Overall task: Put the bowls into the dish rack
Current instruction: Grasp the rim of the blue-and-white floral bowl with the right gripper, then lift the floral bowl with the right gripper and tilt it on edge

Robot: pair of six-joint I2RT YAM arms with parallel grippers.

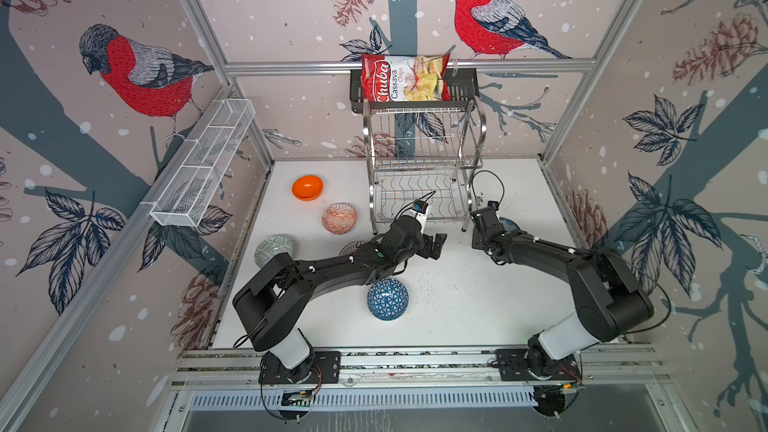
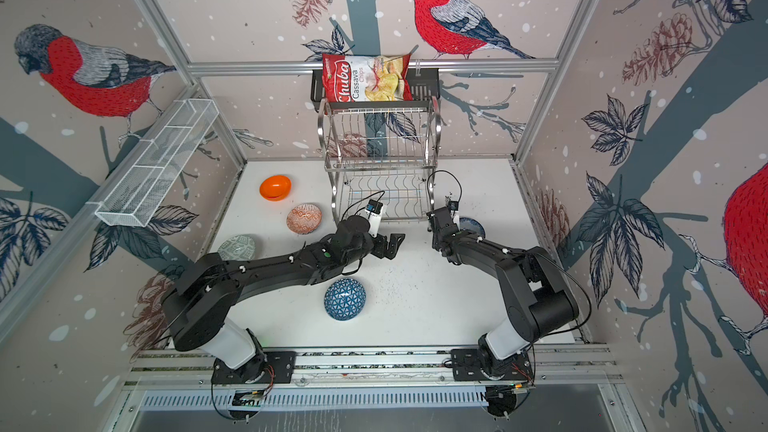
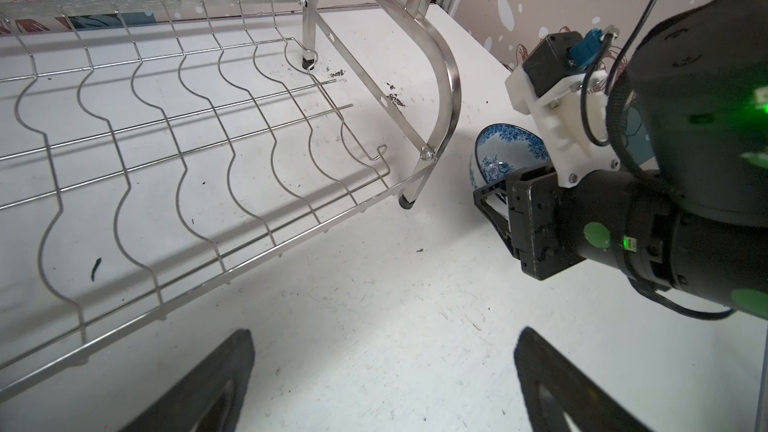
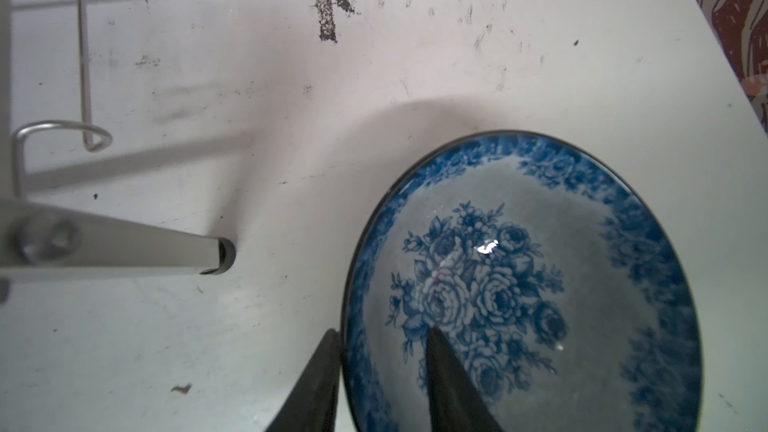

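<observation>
Lying dome-up well in front of rack (image 1: 419, 168): triangle bowl (image 1: 387, 299) | left gripper (image 3: 382, 384): jaws wide, holding nothing, just before rack's lower tier | right gripper (image 4: 381, 332): fingers straddle floral bowl (image 4: 540, 284) rim beside rack's front right leg, clamped or not unclear | grey-green bowl (image 1: 274, 249), red-white bowl (image 1: 339, 218), orange bowl (image 1: 307, 187): on table left of rack

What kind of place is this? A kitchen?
Probably a robot test booth, not a kitchen: the left arm and right arm are bolted to a rail, with wallpapered panels around a dish rack and an orange bowl.
</observation>
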